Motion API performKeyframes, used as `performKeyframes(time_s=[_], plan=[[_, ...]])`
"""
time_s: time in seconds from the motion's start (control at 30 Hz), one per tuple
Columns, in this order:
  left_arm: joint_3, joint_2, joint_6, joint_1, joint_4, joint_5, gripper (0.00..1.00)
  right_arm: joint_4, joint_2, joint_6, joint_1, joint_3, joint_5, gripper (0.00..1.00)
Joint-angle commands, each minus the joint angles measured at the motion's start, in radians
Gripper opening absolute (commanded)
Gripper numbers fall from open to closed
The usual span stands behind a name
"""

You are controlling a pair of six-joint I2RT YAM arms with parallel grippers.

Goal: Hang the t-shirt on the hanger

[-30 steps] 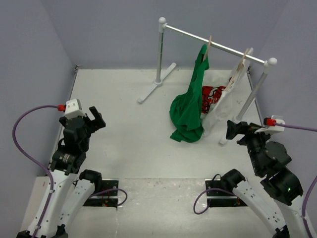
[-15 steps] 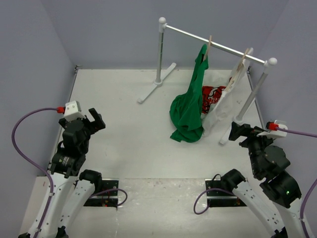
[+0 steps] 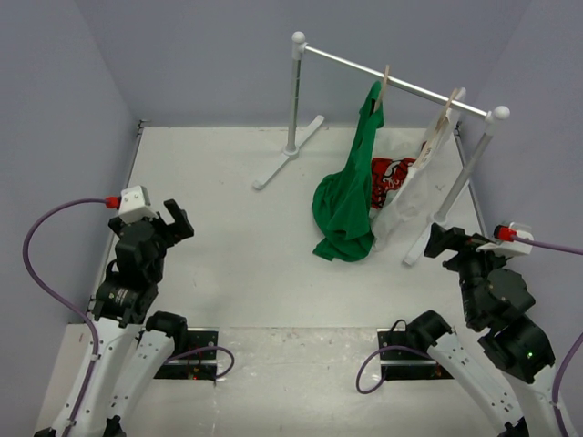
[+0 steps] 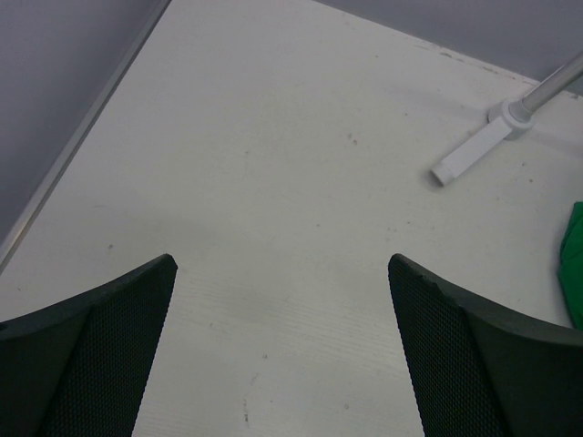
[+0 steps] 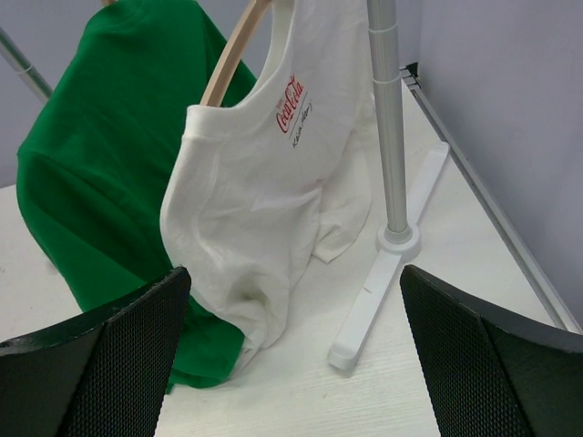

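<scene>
The light tan wooden hanger hangs on the silver metal rail of the white clothes rack, at the far right of the white table. The green t-shirt hangs down from it, and its lower part lies in folds on the table. Just to the right, a white t-shirt with a red logo hangs on a second wooden hanger. The right gripper is near the rack's right foot, its fingers spread and holding nothing. The left gripper is well apart at the near left, also spread wide over bare table.
</scene>
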Motion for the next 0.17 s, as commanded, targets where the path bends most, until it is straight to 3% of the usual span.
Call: performKeyframes(time_s=[0.0,0.13], plan=[[-0.012,-0.005,0.025,0.002,0.044,0.005,1.0,0.017,-0.002,-0.004,0.001,-0.005,0.017,0.99],[-0.014,-0.012,0.025,-0.001,0.044,0.006,1.0,0.017,0.0,0.004,0.001,-0.009,0.023,0.99]])
